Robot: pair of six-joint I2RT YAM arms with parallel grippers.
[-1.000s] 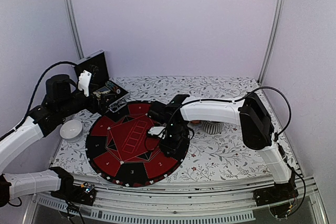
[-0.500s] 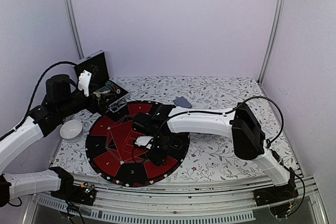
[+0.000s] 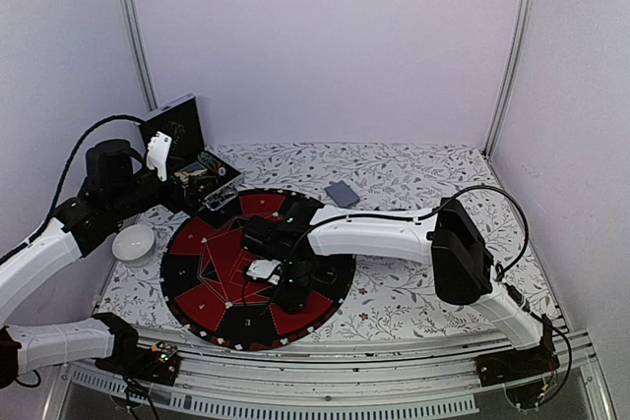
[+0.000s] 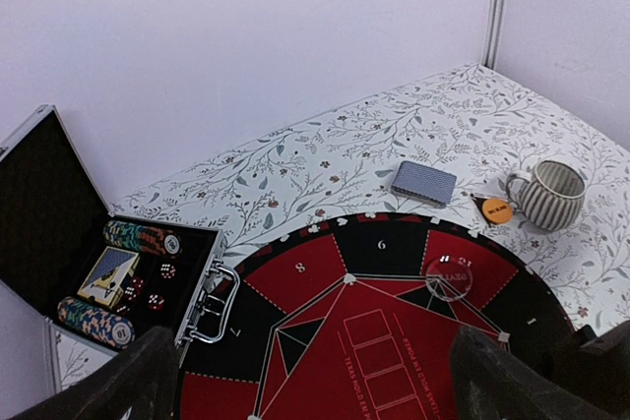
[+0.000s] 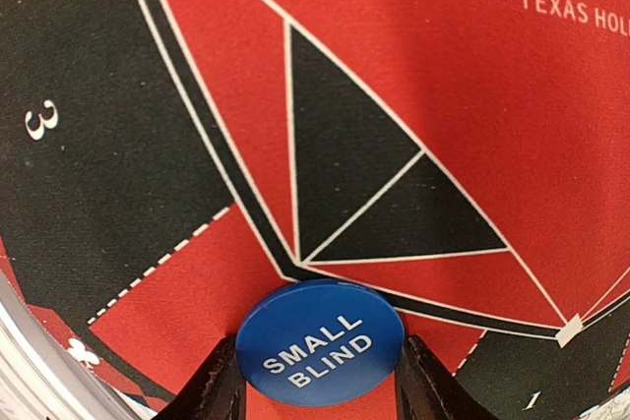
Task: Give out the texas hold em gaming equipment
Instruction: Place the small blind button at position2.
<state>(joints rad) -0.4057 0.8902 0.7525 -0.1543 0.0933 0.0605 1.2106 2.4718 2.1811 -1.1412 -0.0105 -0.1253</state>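
Disc (image 5: 320,341), blue, marked SMALL BLIND, sat pinched by its rim between the right fingers (image 5: 221,386), over the mat (image 3: 197,243) near 5 o'clock; likely light, stiff, slick plastic, so an edge grip suited it; left fingers (image 4: 133,376) stood wide apart, empty.

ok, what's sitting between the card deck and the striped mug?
An orange button disc lies between the card deck and the striped mug; the left wrist view shows it.

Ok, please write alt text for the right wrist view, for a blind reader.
The right gripper clamps a blue SMALL BLIND button by its edges, over a red and black Texas Hold'em mat. The black field numbered 3 lies at the left.
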